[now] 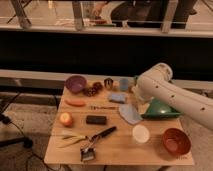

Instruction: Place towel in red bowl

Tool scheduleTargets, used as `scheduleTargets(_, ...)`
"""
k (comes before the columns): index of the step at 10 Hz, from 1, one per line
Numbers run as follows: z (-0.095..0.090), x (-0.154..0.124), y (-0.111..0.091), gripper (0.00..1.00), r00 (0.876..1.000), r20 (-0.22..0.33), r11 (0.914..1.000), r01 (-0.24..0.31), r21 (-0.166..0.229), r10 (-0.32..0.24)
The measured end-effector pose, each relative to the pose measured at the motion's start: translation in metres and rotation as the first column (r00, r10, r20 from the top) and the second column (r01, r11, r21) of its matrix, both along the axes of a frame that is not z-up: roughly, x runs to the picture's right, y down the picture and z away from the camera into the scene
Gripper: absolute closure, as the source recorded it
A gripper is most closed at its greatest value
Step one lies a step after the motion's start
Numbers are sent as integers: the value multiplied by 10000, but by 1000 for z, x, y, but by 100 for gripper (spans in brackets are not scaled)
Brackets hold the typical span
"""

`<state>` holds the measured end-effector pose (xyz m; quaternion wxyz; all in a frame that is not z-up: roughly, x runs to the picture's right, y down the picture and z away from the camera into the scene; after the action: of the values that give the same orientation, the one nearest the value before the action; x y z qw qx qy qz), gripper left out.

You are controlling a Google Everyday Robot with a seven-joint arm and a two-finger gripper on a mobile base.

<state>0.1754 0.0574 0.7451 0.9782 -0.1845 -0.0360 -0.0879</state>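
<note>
The gripper (pixel 135 99) hangs at the arm's end over the far edge of the towel (pixel 130 114), jaws wide and holding nothing. The towel lies flat on the table (pixel 120 150), beside a green dish (pixel 161 109). The red bowl (pixel 176 141) sits front right, next to a white cup (pixel 140 133). A purple bowl (pixel 75 83) stands back left.

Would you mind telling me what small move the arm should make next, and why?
Probably lower the gripper straight down onto the towel and close on it. The towel lies flat on the table, not grasped, just beneath the open gripper. The red bowl sits empty at the table's near right corner.
</note>
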Motion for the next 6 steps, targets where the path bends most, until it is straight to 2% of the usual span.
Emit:
scheduleTargets(2,12,0,7,20,9996,80,9996,-272,-82,272)
scheduleTargets(6,38,5,24,20,9982,160,9965,-561,-624,572)
